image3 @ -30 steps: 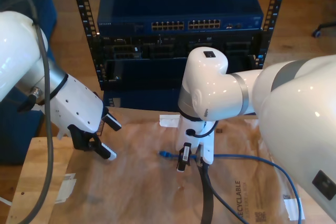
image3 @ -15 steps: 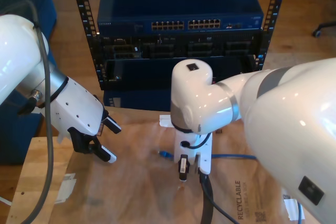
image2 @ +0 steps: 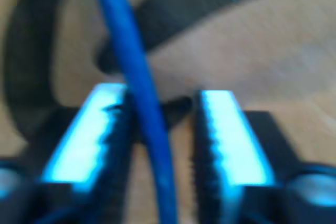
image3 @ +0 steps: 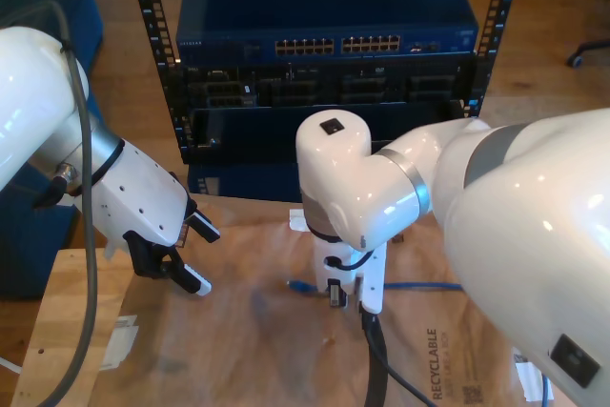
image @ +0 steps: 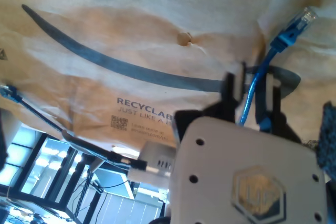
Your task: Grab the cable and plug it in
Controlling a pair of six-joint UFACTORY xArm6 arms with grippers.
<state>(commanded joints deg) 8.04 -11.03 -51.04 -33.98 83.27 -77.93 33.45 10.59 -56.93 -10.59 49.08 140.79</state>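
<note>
The counter (image3: 67,321) is pale wood with crinkly brown packing paper (image3: 257,331) spread over most of it, the kind with a "RECYCLABLE" print. Behind it is a rack (image3: 152,64) holding a dark-blue network switch (image3: 324,16) with two rows of ports. Around that the floor (image3: 543,16) is wood.

The cable (image3: 419,285) lies flat on the paper. It runs in from the exterior view's right and its plug (image3: 298,285) ends near the middle.

My first gripper's camera shows my other claw, one finger on each side of the cable, and the plug sticks out just past it. My second gripper (image2: 160,108) is blurry up close, claw closing. The blue line runs between its pads, right against one of them.

In the exterior view, one white arm (image3: 353,188) reaches down at the cable beside a thick black stroke printed on the paper. Another arm (image3: 133,197), at that view's left, hangs over bare paper. The arm at the cable is my right one, the other my left.
</note>
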